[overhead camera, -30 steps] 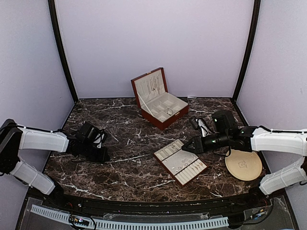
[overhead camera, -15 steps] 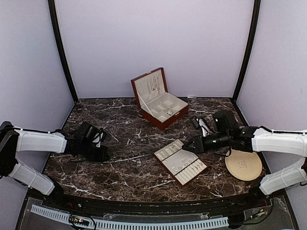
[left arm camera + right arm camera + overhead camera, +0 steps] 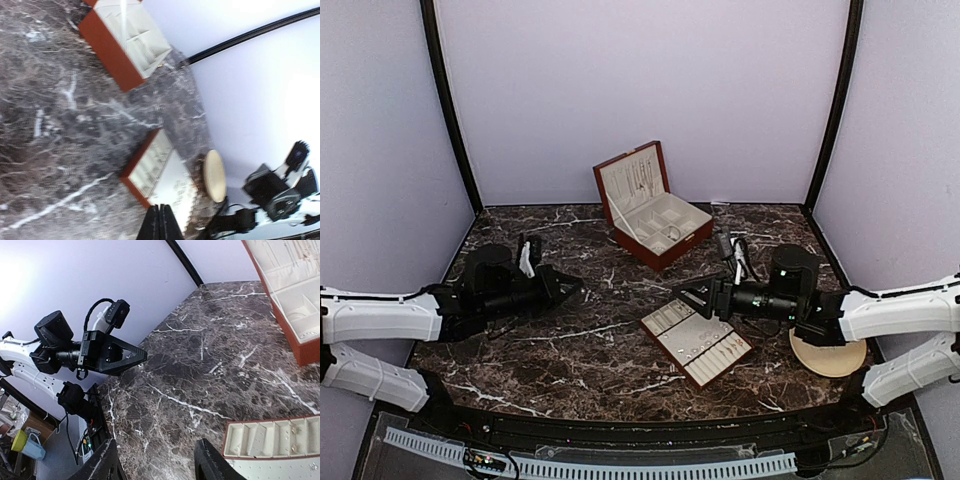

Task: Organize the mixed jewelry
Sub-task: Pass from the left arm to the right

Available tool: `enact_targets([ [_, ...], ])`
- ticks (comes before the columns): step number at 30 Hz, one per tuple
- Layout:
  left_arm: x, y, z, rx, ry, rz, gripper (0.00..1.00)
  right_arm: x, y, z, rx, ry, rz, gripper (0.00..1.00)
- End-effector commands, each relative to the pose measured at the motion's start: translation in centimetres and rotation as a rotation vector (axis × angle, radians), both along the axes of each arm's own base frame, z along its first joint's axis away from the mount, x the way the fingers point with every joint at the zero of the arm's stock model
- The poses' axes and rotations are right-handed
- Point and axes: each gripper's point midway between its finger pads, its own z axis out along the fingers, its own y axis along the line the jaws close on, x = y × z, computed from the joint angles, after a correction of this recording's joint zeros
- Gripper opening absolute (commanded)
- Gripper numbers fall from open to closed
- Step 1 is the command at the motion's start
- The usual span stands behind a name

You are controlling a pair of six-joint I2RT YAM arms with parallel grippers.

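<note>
Although partway through sorting jewelry (image 3: 642,180) into box (image 3: 665,255) and tray (image 3: 672,318), shows right end effector (image 3: 680,298) spread empty, left end effector (image 3: 576,287) pinched shut.

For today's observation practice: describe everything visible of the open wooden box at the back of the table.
The box looks like red-brown wood with cream lining. Its lid stands open, leaning back, with fine chains hanging on its lining. The base is split into several compartments; a ring-like piece lies in one. It sits angled at the back centre of the dark marble-look table, touching nothing else.
</note>
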Motion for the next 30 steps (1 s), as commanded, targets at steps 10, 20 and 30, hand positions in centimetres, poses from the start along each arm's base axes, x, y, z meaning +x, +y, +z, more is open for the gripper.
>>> enact_targets([
  [10,-0.2,-6.1,8.6,-0.535,-0.027,0.12,0.0,1.0,5.0,6.0,0.101,-0.364,-0.134,0.53],
  [20,-0.9,-8.1,8.8,-0.574,0.004,0.071,0.0,1.0,8.2,4.9,0.021,-0.466,-0.111,0.35],
  [30,-1.1,-8.2,9.1,-0.576,0.0,0.061,0.0,1.1,10.5,3.9,-0.043,-0.502,-0.091,0.31],
])
